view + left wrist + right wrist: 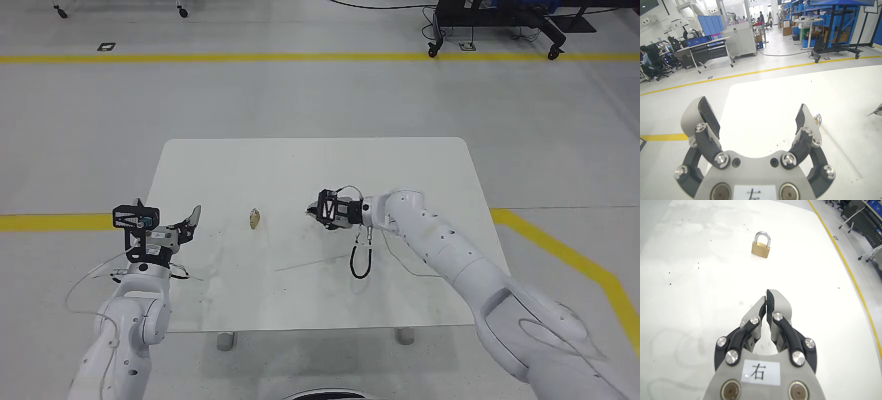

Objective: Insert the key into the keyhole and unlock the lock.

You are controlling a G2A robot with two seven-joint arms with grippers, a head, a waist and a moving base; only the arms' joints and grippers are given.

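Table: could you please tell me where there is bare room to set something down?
Bare: the far half of the table, beyond the padlock. Crowded: the middle, where the padlock lies between the left gripper and the right gripper.

White table (300, 160) with rounded corners, dark specks (670, 283) scattered on its top. Grey floor around it - yellow tape lines (300, 57), a small floor plate (106, 47). Farther back: black wheeled monitor stand (836, 49), blue shelving racks (791, 11), a blue crate (699, 40) on a folding table (715, 42), aluminium-framed cabinet (742, 39).
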